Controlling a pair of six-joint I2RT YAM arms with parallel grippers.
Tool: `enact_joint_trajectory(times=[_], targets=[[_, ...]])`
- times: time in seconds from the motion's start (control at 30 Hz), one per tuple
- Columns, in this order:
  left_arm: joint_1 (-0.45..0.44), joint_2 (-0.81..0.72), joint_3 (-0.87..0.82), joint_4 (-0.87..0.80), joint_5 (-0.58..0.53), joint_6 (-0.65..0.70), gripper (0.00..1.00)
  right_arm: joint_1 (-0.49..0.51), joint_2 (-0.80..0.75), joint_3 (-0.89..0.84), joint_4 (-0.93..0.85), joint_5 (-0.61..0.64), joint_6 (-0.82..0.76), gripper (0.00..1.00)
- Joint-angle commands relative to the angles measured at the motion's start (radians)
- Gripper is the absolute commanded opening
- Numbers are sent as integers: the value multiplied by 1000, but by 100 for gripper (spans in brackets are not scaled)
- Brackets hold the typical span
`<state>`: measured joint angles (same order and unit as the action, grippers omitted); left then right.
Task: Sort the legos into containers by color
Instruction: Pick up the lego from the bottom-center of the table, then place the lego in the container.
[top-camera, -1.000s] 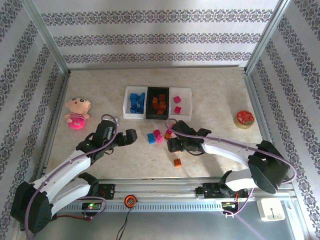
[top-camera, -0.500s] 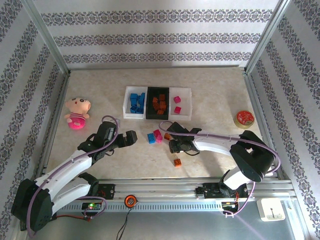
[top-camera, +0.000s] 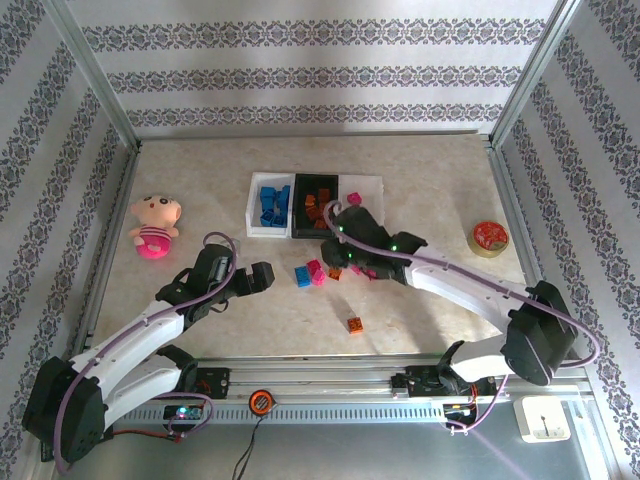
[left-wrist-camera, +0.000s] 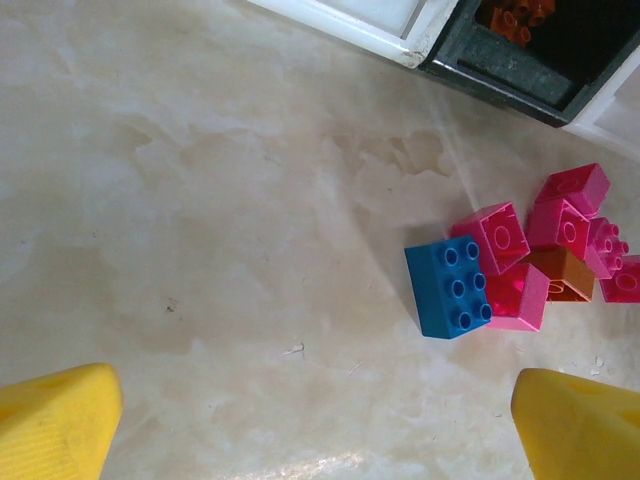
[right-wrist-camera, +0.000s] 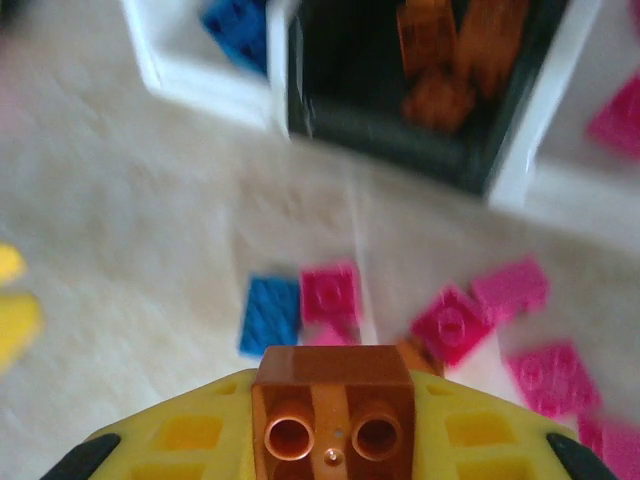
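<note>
My right gripper (right-wrist-camera: 335, 415) is shut on an orange lego (right-wrist-camera: 334, 398), held above the loose pile just in front of the black container (right-wrist-camera: 400, 130). From above, the right gripper (top-camera: 343, 243) hangs near the black container (top-camera: 300, 232), which holds orange legos. The white container on the left (top-camera: 252, 208) holds blue legos and the white one on the right (top-camera: 377, 205) holds pink ones. A blue lego (left-wrist-camera: 450, 286), pink legos (left-wrist-camera: 497, 235) and an orange one (left-wrist-camera: 562, 277) lie together on the table. My left gripper (left-wrist-camera: 315, 430) is open over bare table beside them.
A single orange lego (top-camera: 354, 324) lies nearer the arm bases. A pink plush doll (top-camera: 153, 225) sits at the left and a red tape roll (top-camera: 488, 238) at the right. Metal frame rails edge the table.
The right gripper has shut on an orange lego and risen from the table, moving away toward the black container. The left arm has stayed put.
</note>
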<state>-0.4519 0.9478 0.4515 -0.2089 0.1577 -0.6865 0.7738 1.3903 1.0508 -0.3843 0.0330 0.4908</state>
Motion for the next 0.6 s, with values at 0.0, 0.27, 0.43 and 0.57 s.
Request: enact_joint_trajectory(times=[0.0,0.27,0.43,0.57], targets=[[-3,5,-12,30,12,-19,100,-43,88,109,31,-13,-55,22],[-4,-18,-17,8,17,-21,100,-127,450,448,24,-9,-79,23],[-3,-35,-19,-2,15,-17,100,-148,626,607,-12,-1,-69,26],[-3,-40,-19,-8,19,-16,100,-150,688,660,-23,2,-59,38]])
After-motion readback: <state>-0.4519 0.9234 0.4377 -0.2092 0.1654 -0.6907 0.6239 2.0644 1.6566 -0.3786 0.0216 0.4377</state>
